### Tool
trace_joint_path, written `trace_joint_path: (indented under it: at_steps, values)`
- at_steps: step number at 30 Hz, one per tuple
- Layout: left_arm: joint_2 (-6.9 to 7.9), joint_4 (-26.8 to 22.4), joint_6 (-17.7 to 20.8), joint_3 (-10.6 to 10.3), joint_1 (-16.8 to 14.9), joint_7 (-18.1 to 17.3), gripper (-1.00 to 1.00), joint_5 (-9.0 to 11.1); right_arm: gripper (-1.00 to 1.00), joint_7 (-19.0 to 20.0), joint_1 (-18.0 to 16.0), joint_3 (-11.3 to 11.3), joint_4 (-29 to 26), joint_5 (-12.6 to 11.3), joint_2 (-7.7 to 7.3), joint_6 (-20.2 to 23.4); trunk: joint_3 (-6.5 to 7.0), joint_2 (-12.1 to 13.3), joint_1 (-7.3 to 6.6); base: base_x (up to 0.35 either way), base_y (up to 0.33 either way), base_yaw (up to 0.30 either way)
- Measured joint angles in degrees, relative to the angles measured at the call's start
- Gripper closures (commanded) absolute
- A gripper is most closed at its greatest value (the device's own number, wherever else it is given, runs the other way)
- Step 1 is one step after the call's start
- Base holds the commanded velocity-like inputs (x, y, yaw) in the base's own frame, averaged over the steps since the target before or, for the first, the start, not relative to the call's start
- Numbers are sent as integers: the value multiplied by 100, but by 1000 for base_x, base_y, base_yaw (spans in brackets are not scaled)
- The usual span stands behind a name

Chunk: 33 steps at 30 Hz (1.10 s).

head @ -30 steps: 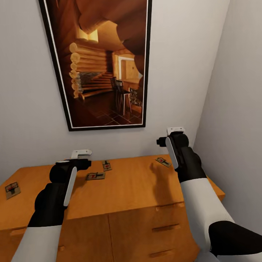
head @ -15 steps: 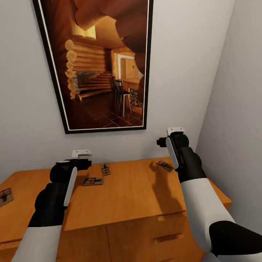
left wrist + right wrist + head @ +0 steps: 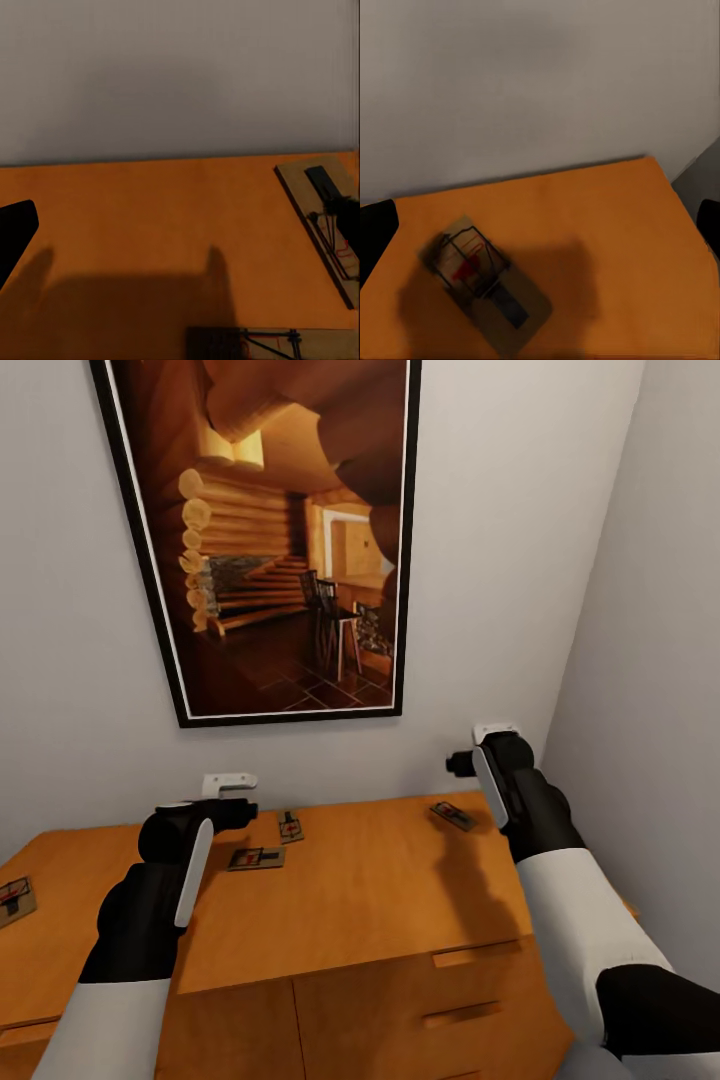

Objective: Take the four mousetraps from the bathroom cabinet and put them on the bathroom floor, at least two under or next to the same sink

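Several mousetraps lie flat on the top of the orange-brown cabinet. Two sit close together near my left gripper: one mousetrap toward the wall and another nearer the front. A third mousetrap lies just below my right gripper, and one more is at the far left edge. In the left wrist view, a trap lies beside one finger's opposite side; the jaws stand wide apart. The right wrist view looks down on a trap between spread fingers. Both grippers are open and empty.
A large black-framed picture of a log cabin interior hangs on the white wall behind the cabinet. A side wall closes in on the right, near my right arm. Drawer handles show on the cabinet front.
My right arm has shifted a little to the right and lower over the right-hand trap. The view itself moved between the earliest frame and the later ones. My left arm has barely moved.
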Motion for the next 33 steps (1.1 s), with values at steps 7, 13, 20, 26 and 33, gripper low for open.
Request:
trace_joint_path:
  at_steps: [7,13,20,26,33]
  values:
    - [27,113,1,0,0,-22,-100,308,-100,327,-2,201,300,-210,-307,3,0,0,0,0,0,0]
    - [37,236,1,0,5,-29,-100,390,-100,525,-2,457,379,-479,-578,4,0,0,0,0,0,0]
    - [52,315,1,-1,8,-32,-100,423,-100,702,-17,609,409,-986,-828,6,0,0,0,0,0,0]
    - [57,328,1,-1,8,-32,-100,429,-100,744,-73,638,409,-1375,-887,7,0,0,0,0,0,0]
    - [59,332,1,9,9,-32,-100,429,-100,761,-214,650,414,-1948,-911,8,0,0,0,0,0,0]
